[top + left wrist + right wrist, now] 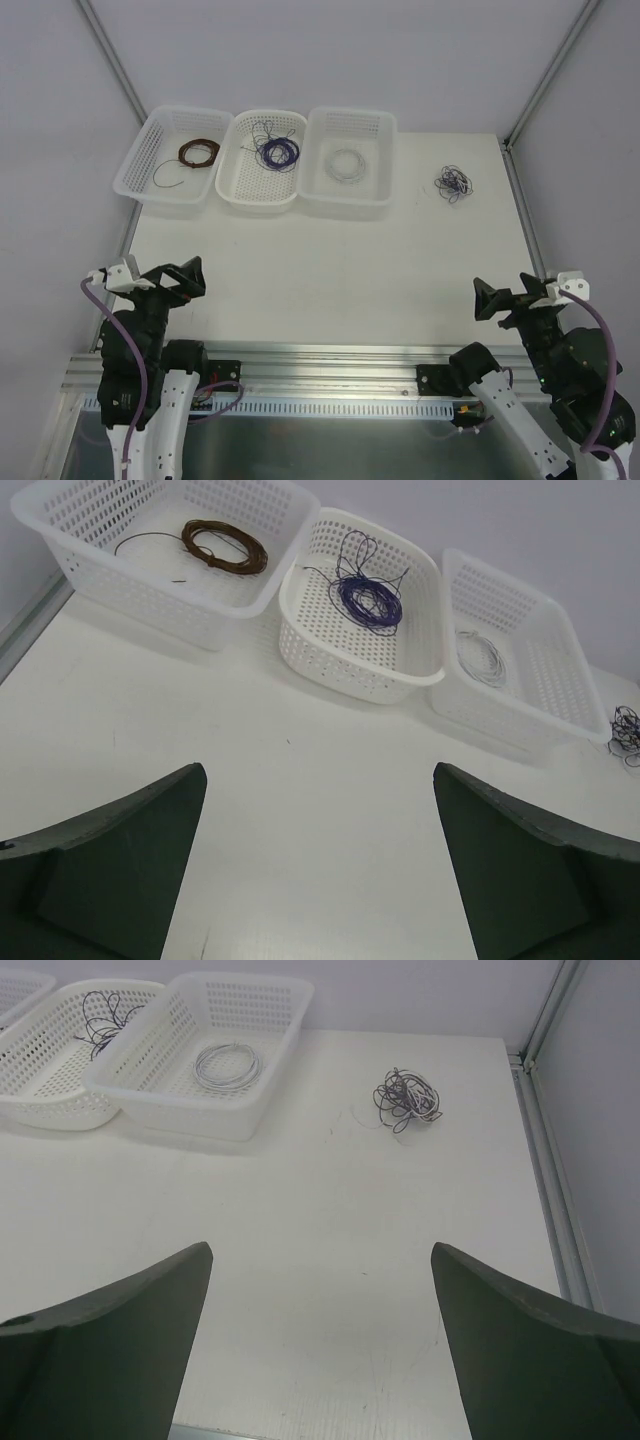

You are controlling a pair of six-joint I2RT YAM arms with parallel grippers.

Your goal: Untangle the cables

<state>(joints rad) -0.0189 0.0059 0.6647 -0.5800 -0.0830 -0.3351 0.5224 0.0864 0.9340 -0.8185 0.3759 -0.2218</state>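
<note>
Cables (454, 183) lie tangled on the desk (300, 270) beside colour-sorting baskets (258, 200), apparently awaiting separation, with left claw (320, 780) and right claw (320, 1255) both open, empty.

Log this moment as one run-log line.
cables: tangled, on table right of baskets | left gripper: open, empty | right gripper: open, empty

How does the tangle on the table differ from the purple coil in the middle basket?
The tangle lies on the table; the purple coil lies inside the middle basket. The tangle mixes dark and pale strands in irregular loops; the purple coil is one colour and mostly round. Both are thin wire.
</note>
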